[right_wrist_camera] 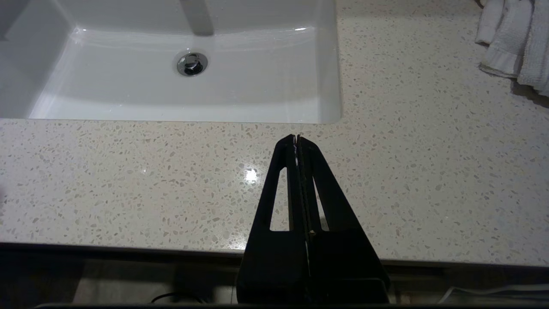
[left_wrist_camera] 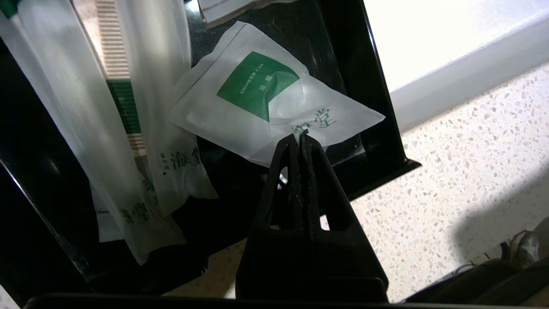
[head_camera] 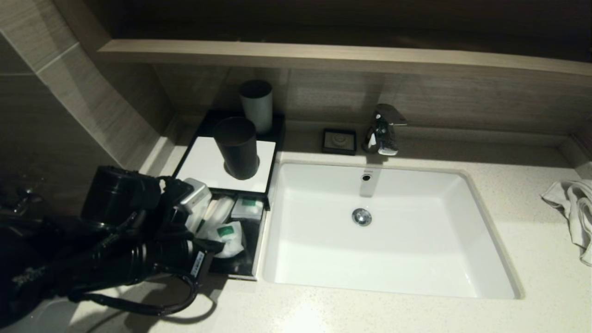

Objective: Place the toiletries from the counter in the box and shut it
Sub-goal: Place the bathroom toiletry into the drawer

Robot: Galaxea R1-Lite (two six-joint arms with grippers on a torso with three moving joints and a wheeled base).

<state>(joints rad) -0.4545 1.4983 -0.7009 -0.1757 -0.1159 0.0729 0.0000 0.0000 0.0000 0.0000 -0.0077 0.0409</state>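
Two grippers shown: the left gripper [left_wrist_camera: 300, 136] pinches a shower-cap sachet [left_wrist_camera: 266, 107] over the box's open drawer [head_camera: 240, 266]. The right gripper [right_wrist_camera: 297, 138], fingers together, hovers over the speckled counter [right_wrist_camera: 128, 180] beside the sink [right_wrist_camera: 128, 94].

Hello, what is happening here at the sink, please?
The left gripper, shut on a shower cap sachet, holds it over the open drawer of the black box. The other sachets already lie inside. The right gripper is shut and empty above the counter.
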